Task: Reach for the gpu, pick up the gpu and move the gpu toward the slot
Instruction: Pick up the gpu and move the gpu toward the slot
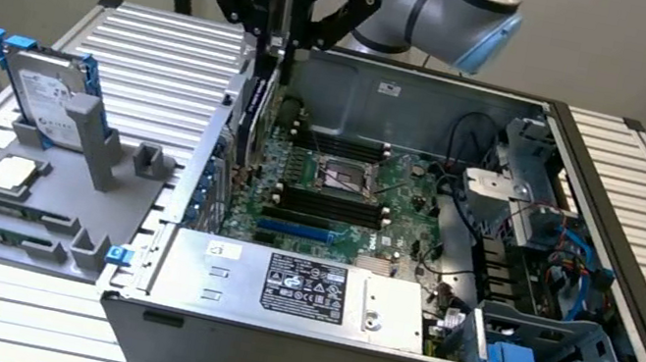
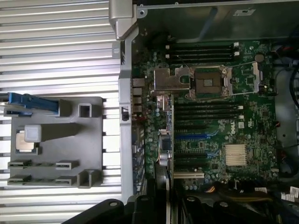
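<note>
My gripper [image 1: 277, 32] hangs over the back left corner of the open computer case [image 1: 617, 323], shut on the gpu [image 1: 257, 105]. The card hangs upright and edge-on, dark, just inside the case's left wall above the motherboard [image 1: 354, 197]. In the wrist view the gpu [image 2: 163, 149] shows as a thin dark strip running out from between the black fingers [image 2: 140, 209]. It lies over the board's port side, next to the blue expansion slots [image 2: 189, 136] and a white slot [image 2: 189, 175]. In the exterior view the blue slots [image 1: 294, 230] lie nearer the front than the card.
A grey fixture [image 1: 95, 191] on the slatted table at the exterior view's left holds a blue-framed hard drive [image 1: 46, 97], a square silver chip [image 1: 8, 172] and memory sticks [image 1: 6, 210]. The power supply [image 1: 297, 286] sits at the case's front; cables and drive bays [image 1: 545, 280] crowd the right.
</note>
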`<state>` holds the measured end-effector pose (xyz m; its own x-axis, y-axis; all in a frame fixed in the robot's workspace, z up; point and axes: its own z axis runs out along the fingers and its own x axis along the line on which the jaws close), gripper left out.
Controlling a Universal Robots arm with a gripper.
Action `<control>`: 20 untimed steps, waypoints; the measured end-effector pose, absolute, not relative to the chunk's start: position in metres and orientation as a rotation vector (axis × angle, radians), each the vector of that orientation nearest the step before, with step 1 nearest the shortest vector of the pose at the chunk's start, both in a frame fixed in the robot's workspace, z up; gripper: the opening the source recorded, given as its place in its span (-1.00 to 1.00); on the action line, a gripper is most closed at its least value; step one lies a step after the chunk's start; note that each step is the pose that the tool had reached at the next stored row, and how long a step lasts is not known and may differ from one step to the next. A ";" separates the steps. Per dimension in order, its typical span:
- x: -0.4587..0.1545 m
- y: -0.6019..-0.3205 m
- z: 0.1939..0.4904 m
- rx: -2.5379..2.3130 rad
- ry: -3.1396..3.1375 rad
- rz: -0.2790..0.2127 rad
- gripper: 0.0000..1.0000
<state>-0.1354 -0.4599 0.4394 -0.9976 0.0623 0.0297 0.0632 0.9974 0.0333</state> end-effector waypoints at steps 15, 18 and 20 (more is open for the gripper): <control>-0.075 -0.442 0.437 -0.098 -3.111 -0.053 -0.47; -0.067 -0.438 0.435 -0.097 -3.111 -0.053 -0.47; -0.063 -0.436 0.433 -0.094 -3.111 -0.053 -0.47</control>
